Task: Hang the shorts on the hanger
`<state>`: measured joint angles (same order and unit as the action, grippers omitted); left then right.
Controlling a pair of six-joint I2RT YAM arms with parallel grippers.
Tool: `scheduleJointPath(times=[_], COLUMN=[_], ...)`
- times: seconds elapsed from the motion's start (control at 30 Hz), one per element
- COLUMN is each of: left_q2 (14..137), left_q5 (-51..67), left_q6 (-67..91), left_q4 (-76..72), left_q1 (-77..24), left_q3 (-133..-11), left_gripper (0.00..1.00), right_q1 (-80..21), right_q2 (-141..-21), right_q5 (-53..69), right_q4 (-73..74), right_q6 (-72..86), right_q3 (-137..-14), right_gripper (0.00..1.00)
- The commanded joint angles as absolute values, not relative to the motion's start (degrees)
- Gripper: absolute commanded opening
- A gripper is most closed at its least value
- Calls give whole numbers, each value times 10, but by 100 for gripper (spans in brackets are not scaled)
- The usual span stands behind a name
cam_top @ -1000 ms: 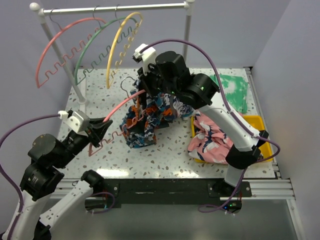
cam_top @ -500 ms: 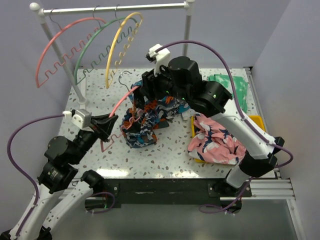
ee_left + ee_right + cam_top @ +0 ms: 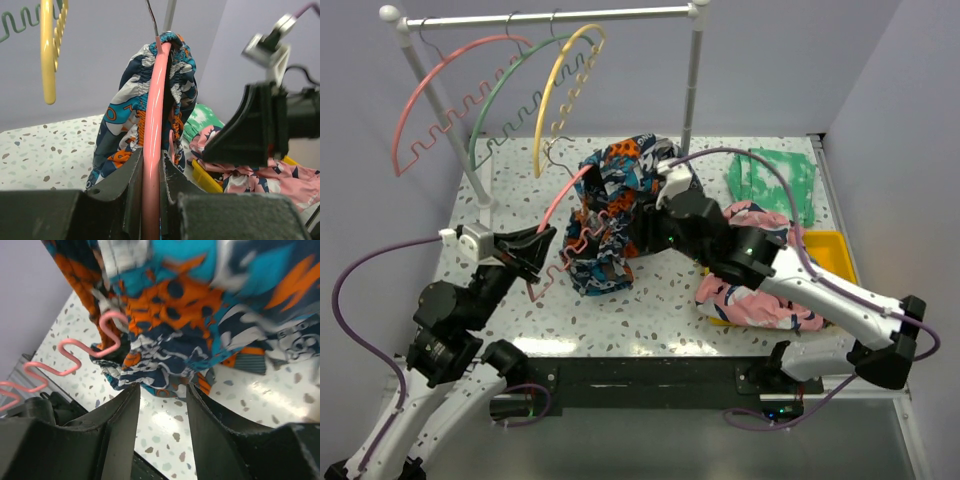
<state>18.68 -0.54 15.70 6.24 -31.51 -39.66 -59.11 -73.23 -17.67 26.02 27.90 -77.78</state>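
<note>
The shorts (image 3: 615, 195), in a busy blue, orange and white print, hang draped over the coral-pink hanger (image 3: 565, 200). Its zigzag lower bar (image 3: 75, 352) pokes out on the left below the cloth. My left gripper (image 3: 538, 243) is shut on the hanger's arched bar (image 3: 152, 125) at its near end, and the shorts (image 3: 125, 110) sit over the arch's top. My right gripper (image 3: 650, 232) is just right of the shorts and low. In the right wrist view it (image 3: 162, 395) stands open with only table between its fingers and the shorts (image 3: 200, 305) just beyond the tips.
A rack (image 3: 550, 17) at the back left carries a pink hanger (image 3: 430, 90), a green hanger (image 3: 495, 100) and a yellow hanger (image 3: 555, 90). A yellow bin (image 3: 830, 245) at the right holds a pink floral garment (image 3: 760, 290). A green tie-dye cloth (image 3: 775, 180) lies behind it.
My right gripper has opened, let go of the shorts and dropped back toward the near right. The shorts now hang on the hanger by themselves. The left gripper keeps its hold.
</note>
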Motion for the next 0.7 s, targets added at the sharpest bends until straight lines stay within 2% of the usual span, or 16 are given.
scheduleJointPath(times=[0.0, 0.37, 0.67], left_q2=[188, 195, 215], left_q5=[-22, -32, -30], left_q6=[177, 182, 177], left_q4=[-46, -54, -54], left_q1=[-311, -311, -312], left_q3=[-403, -405, -412], left_gripper=[0, 0, 0], right_q1=[-656, -726, -744], right_q2=[-770, -773, -764], right_q5=[-247, -429, -454], right_q4=[143, -29, -88], right_q6=[361, 484, 505], right_q3=[-734, -599, -577], right_gripper=[46, 55, 56])
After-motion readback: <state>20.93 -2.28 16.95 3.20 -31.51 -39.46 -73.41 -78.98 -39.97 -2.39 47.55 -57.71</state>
